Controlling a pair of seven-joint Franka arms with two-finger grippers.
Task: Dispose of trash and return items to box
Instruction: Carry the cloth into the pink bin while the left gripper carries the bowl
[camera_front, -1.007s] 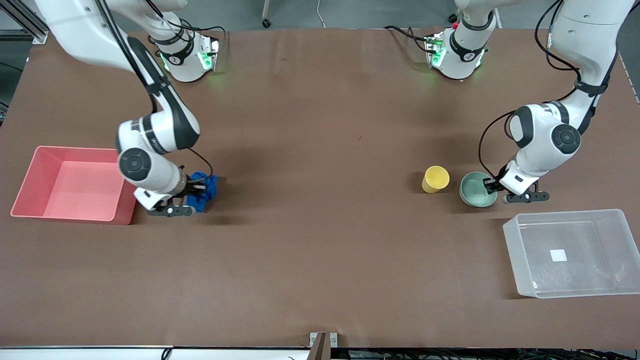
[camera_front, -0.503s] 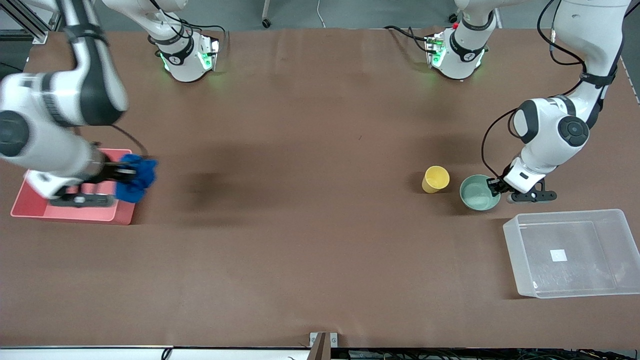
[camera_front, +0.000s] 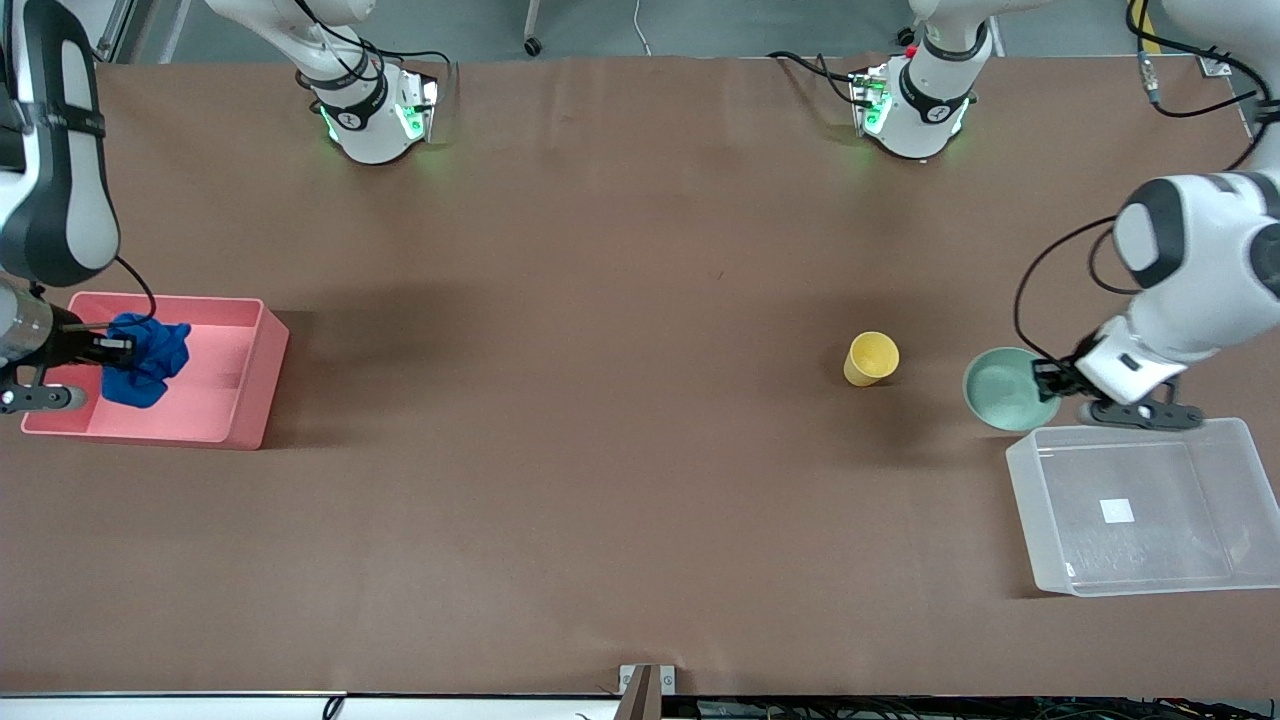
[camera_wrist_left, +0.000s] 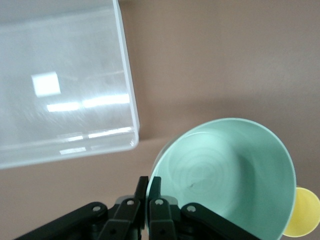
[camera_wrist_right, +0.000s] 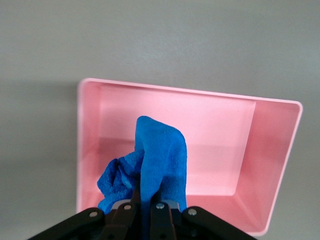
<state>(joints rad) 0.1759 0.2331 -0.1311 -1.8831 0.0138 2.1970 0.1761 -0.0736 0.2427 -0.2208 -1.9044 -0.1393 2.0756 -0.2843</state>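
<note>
My right gripper (camera_front: 112, 346) is shut on the bright blue cloth wad (camera_front: 147, 359) and holds it in the air over the pink bin (camera_front: 245, 385); in the right wrist view the cloth (camera_wrist_right: 155, 160) hangs above the bin's floor (camera_wrist_right: 215, 130). My left gripper (camera_front: 1048, 380) is shut on the rim of the mint-green bowl (camera_front: 1005, 390), lifted over the table beside the clear box (camera_front: 1140, 575). The bowl (camera_wrist_left: 230, 175) and the box (camera_wrist_left: 65, 80) with its white label show in the left wrist view. The yellow cup (camera_front: 871, 358) stands on the table.
The pink bin lies at the right arm's end of the table, the clear box at the left arm's end, nearer the front camera. Both arm bases (camera_front: 375, 110) stand along the table's top edge. A metal bracket (camera_front: 646, 680) sits at the front edge.
My right gripper carried the blue cloth from the table to over the pink bin. My left gripper lifted the bowl and moved it away from the cup toward the clear box.
</note>
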